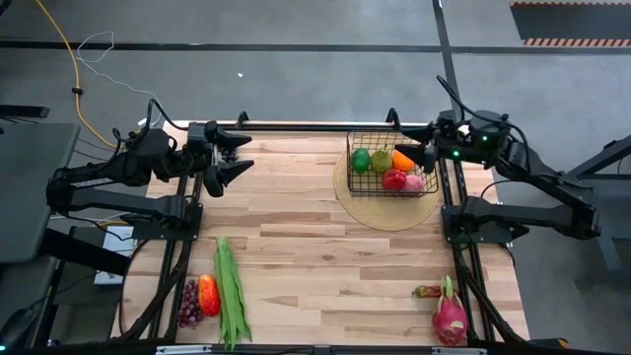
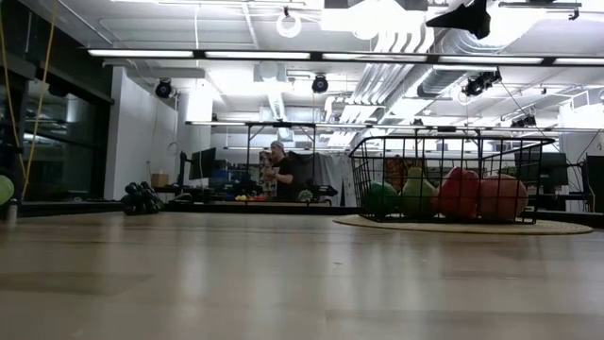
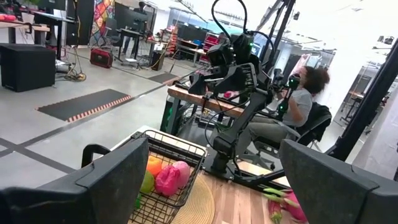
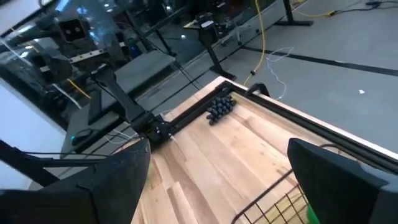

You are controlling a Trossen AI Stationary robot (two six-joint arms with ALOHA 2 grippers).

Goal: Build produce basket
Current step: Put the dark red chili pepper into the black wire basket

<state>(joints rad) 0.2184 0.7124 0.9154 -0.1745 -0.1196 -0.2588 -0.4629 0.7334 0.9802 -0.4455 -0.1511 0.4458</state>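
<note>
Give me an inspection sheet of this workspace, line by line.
Surface: wooden table, bare in the middle.
Job's things: basket on round mat, holding fruit; beans, red pepper, grapes and dragon fruit lie along the near edge.
Clutter: second grape bunch at the far edge.
Grippers: left gripper and right gripper open, both empty.
Cables: yellow cable on the floor.
Surroundings: seated person, workbenches.

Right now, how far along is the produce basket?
Done: the basket on the round mat holds five pieces. In hand: nothing; left tool and right tool are open, empty. Left: beans, red pepper, grapes, dragon fruit.
</note>
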